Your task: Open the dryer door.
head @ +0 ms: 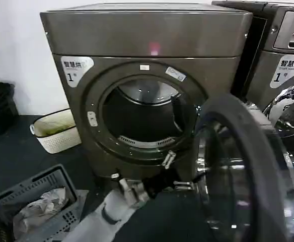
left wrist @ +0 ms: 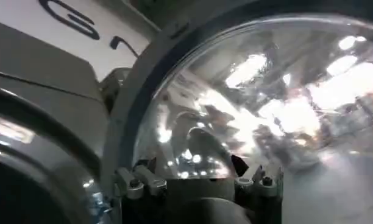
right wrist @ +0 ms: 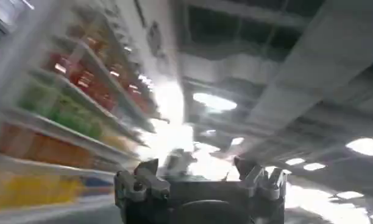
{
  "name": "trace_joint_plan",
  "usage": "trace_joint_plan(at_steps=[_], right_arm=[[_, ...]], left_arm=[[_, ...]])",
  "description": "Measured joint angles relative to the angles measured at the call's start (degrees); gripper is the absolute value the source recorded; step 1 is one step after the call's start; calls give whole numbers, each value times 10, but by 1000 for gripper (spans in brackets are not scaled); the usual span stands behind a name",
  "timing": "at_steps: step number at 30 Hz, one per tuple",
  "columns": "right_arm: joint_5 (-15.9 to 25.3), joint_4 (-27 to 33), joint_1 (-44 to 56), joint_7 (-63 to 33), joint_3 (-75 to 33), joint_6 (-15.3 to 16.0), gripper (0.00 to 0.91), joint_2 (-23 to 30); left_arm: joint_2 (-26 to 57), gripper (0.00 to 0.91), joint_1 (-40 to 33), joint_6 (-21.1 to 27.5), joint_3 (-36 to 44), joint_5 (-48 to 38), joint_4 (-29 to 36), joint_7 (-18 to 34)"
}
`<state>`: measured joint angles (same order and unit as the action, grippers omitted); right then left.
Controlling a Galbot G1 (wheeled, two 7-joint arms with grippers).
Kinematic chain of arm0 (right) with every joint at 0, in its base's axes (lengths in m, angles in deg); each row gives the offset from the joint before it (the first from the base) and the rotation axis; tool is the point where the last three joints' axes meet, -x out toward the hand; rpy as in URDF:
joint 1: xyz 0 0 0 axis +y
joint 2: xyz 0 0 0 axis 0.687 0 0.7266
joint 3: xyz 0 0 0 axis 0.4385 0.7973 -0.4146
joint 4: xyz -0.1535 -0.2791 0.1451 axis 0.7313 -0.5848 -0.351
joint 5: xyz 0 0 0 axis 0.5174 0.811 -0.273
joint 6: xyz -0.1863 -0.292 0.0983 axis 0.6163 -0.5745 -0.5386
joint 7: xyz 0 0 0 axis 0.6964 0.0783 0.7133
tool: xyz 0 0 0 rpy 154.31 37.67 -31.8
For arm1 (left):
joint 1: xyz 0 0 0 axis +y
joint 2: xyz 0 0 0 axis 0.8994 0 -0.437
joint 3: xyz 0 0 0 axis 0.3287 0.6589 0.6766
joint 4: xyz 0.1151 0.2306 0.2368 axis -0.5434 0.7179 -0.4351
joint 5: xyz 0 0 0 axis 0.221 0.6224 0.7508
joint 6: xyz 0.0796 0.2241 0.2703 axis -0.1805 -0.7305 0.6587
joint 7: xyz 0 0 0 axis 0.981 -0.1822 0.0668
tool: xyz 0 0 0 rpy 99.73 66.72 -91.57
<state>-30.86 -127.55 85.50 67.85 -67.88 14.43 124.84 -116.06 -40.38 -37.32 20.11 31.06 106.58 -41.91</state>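
The dryer (head: 147, 35) stands straight ahead with its round drum opening (head: 142, 113) uncovered. The dryer door (head: 247, 151) is swung out to the right and I see it nearly edge-on, dark rim toward me. My left gripper (head: 154, 182) is low in front of the dryer, just below the opening and beside the door's inner side. In the left wrist view the gripper (left wrist: 195, 167) is open, with the door's domed glass (left wrist: 266, 91) close in front and nothing between the fingers. My right gripper (right wrist: 195, 167) is open and points up at a ceiling with lights.
A neighbouring grey machine (head: 283, 60) with a drawer panel stands at the right, behind the open door. A white basket (head: 56, 131) sits on the floor to the dryer's left. A grey laundry basket (head: 36, 201) with cloth in it is at the near left.
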Motion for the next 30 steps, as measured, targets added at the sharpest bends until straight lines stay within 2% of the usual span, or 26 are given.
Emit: trace_joint_plan(at_steps=[5, 9, 14, 22, 30], right_arm=[[58, 43, 7, -37, -39, -29, 907, 13], [81, 63, 4, -65, -60, -24, 907, 22], [93, 79, 6, -79, -83, -14, 907, 25], [118, 118, 17, -100, -116, -47, 907, 21], [116, 129, 15, -104, -127, -48, 907, 24]], left_arm=[[-29, 907, -34, 5, 34, 0, -29, 7], [-53, 907, -56, 11, 62, 0, -52, 8], [-86, 907, -77, 26, 95, 8, -81, 15], [-141, 907, -109, 33, 130, 17, -135, 16], [-196, 907, -142, 39, 141, 19, -200, 18]])
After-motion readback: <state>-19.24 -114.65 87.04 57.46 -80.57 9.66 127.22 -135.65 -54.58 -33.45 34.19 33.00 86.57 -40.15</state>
